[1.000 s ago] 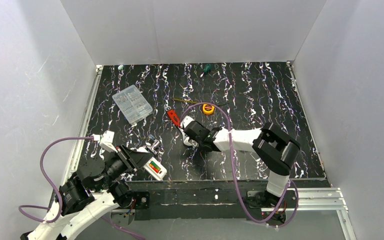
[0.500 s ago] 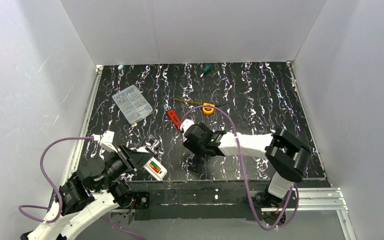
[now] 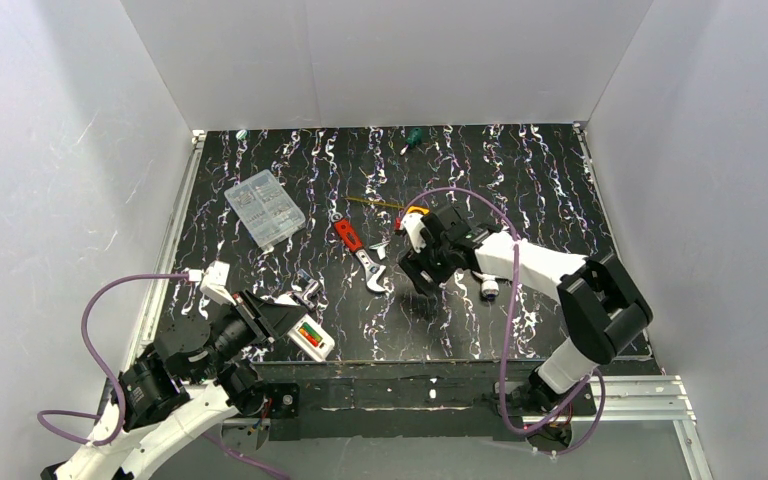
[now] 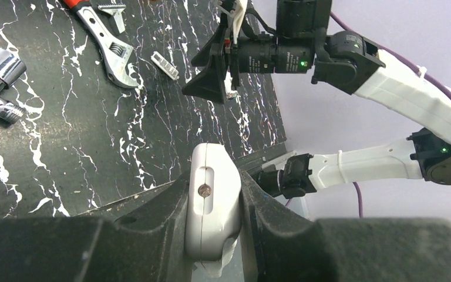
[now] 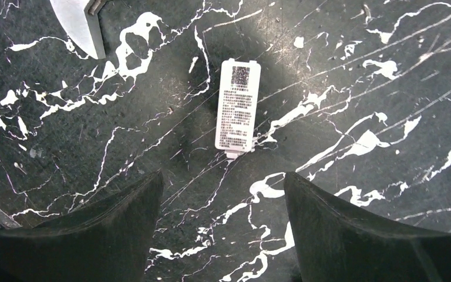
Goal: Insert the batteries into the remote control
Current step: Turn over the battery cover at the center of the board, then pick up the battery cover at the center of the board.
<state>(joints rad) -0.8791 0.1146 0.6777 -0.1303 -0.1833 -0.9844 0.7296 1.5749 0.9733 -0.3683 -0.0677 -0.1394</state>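
The left pincer (image 4: 215, 200) hides much of the remote control (image 4: 210, 171).

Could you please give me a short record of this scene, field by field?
left pincer: shut on the remote control, at the table's near edge
batteries: sitting in the remote's open bay
right pincer: open, holding nothing, hovering above a small white printed panel
panel: lying flat on the table, touched by nothing
nearby: red-handled wrench, clear compartment box
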